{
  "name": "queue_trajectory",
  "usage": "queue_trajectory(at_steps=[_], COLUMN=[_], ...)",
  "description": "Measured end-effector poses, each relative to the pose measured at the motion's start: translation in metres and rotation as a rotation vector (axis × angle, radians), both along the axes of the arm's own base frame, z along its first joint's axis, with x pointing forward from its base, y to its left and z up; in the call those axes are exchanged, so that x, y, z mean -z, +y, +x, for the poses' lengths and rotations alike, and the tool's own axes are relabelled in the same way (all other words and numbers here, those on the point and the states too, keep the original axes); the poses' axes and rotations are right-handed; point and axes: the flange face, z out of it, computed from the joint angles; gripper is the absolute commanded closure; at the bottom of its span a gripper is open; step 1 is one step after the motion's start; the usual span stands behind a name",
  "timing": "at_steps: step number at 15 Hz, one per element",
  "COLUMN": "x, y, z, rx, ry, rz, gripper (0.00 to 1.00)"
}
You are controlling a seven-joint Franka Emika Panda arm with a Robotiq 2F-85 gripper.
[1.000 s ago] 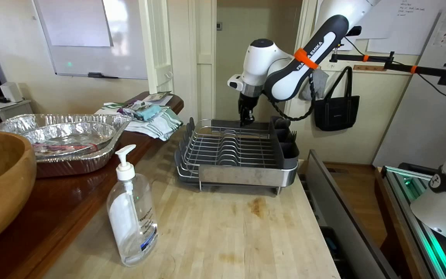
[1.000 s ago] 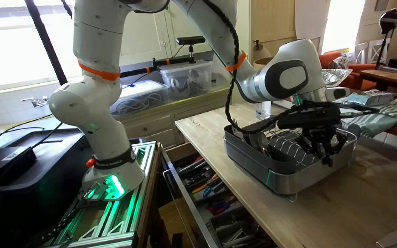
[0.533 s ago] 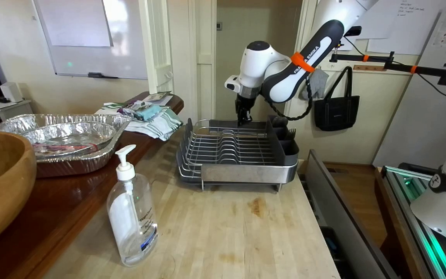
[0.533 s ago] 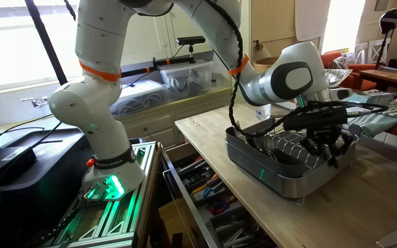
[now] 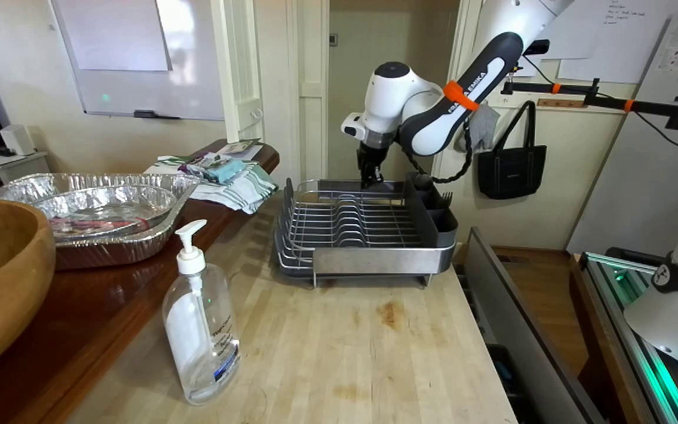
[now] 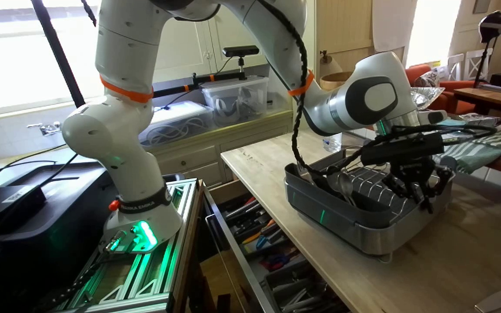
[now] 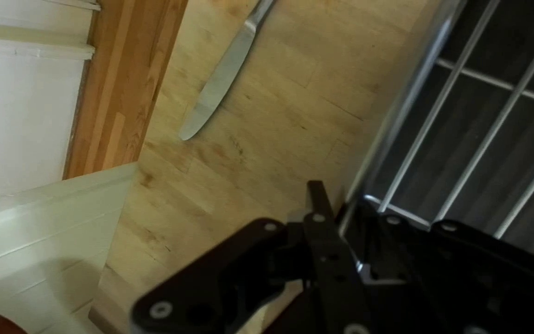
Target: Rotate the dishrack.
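The dishrack (image 5: 383, 262), silver wires in a dark grey tray base, stands on the wooden countertop. It also shows in an exterior view (image 6: 320, 211), with cutlery in its grey holder. My gripper (image 5: 371, 181) is at the rack's side farthest from that camera; it also shows in an exterior view (image 6: 422, 198). In the wrist view the gripper (image 7: 341, 204) straddles the rack's metal rim (image 7: 401, 109). One finger is outside the rim and the other inside, with the rim between them. The inner fingertip is dark and partly hidden.
A clear soap bottle (image 5: 203, 335) stands on the countertop (image 5: 351, 353). A table knife (image 7: 223, 81) lies beside the rack. An open drawer (image 6: 268, 256) with utensils runs along the counter edge. A foil pan (image 5: 118, 250) and wooden bowl (image 5: 6, 277) are on the adjoining dark table.
The dishrack has turned slightly on the countertop; its end near the cutlery holder shifts rightward in an exterior view. My gripper has moved a little along with the rim, staying at it.
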Motion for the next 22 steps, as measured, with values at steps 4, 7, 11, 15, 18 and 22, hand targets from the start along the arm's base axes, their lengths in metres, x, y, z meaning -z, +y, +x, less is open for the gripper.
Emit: queue_trajectory(at_steps=[4,7,11,15,18,22], x=[0.008,0.020,0.020,0.014,-0.002,-0.037], y=[-0.008,-0.017,-0.021,-0.028,-0.032,-0.034], z=[-0.002,-0.006,-0.006,-0.004,-0.002,0.000], rx=[0.040,0.076,0.083,0.098,0.114,0.170], ry=[-0.001,0.008,0.002,-0.012,-0.040,-0.109], rz=[0.007,0.012,0.012,0.011,0.014,0.058], gripper=[0.83,0.73,0.44,0.22,0.01,0.00])
